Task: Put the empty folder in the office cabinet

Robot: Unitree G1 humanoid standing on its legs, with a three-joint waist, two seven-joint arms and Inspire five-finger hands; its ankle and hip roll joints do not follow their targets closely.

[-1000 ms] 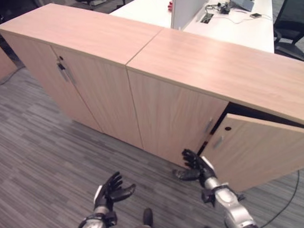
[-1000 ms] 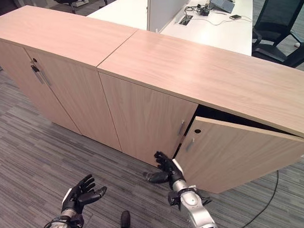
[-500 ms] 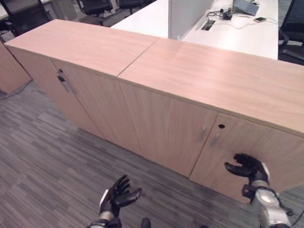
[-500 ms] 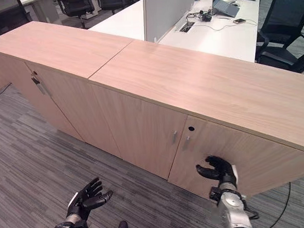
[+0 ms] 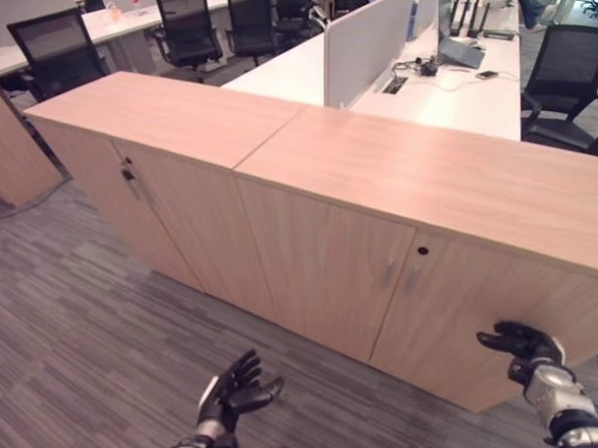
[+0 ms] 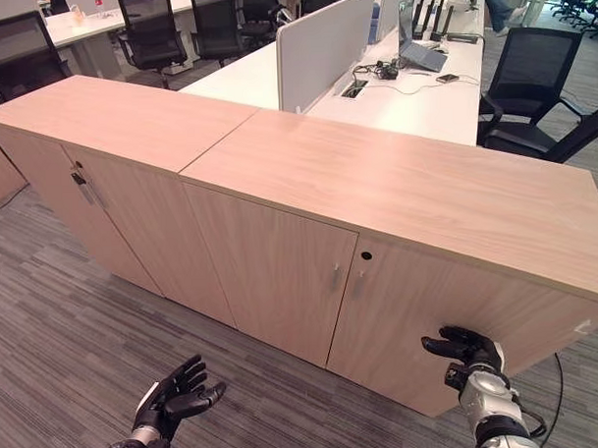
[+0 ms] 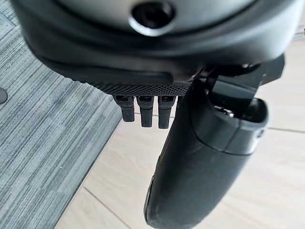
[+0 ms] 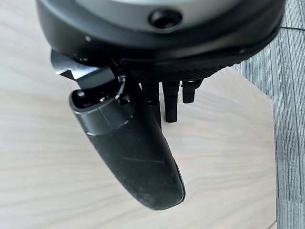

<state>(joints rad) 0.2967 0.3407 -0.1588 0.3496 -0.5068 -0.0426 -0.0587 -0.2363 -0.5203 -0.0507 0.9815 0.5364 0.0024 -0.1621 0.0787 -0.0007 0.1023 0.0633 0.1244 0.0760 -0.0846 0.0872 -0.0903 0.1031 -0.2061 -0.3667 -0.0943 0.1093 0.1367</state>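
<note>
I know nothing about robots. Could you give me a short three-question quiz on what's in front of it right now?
1. True or false: the right door of the cabinet stands wide open.
2. Which hand rests against that door? A) left hand B) right hand
3. Fill in: the left hand hovers open above the ____.

Key:
1. False; the door looks shut.
2. B; the right hand is at the door's lower part, fingers relaxed.
3. Carpet.

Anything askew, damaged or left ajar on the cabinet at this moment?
Nothing stands out. The cabinet doors sit flush and shut, the top is bare, and the right hand rests open against the rightmost door.
</note>
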